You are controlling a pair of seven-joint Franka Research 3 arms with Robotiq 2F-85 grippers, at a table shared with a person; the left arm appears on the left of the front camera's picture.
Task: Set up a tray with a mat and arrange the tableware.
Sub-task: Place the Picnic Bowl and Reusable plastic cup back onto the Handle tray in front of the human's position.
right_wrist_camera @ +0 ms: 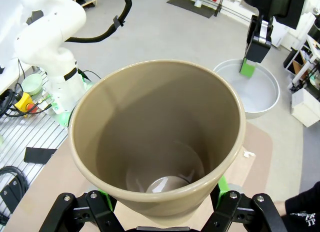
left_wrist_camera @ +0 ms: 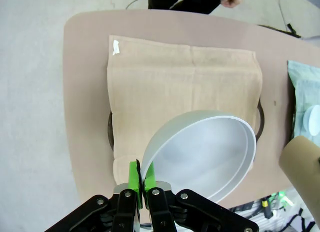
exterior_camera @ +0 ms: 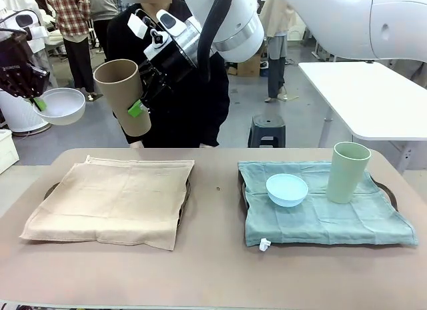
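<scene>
Bowl (exterior_camera: 61,105), white, hangs by its rim from the left pincer (exterior_camera: 39,103), clamped shut on it. Below and to the pincer's right lies the tan mat (exterior_camera: 113,200). The right pincer (exterior_camera: 139,100), clamped on the tilted brown cup (exterior_camera: 124,95), is equally high.

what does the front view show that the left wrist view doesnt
Front view alone: the green cup standing on the green mat, and the right pincer gripping the tan cup in the air.
Left wrist view alone: the left pincer shut on the white bowl's rim, seen close, high over the tan mat.
Both: tan mat, white bowl, tan cup, the blue bowl and the table.
</scene>
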